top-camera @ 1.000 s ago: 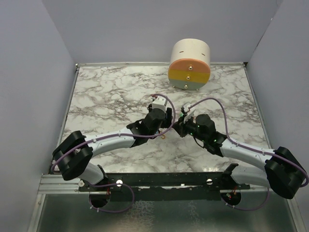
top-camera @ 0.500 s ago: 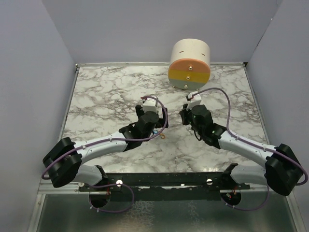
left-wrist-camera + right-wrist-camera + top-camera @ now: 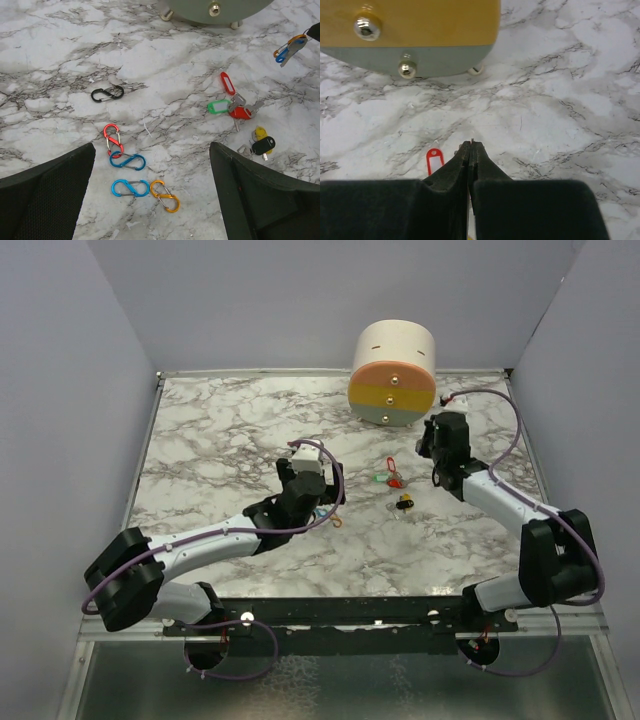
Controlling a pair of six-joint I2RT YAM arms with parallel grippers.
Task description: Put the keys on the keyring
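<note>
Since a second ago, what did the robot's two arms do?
The right gripper, shut, swung away right toward the round box. The left gripper pulled back left and opened. The keys now show between them. The round box stayed put.

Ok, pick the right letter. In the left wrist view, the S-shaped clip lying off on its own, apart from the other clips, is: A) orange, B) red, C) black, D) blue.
C: the black clip lies alone farther up the table, while the red clip, one blue clip, the other blue clip and the orange clip sit grouped together below it.
</note>
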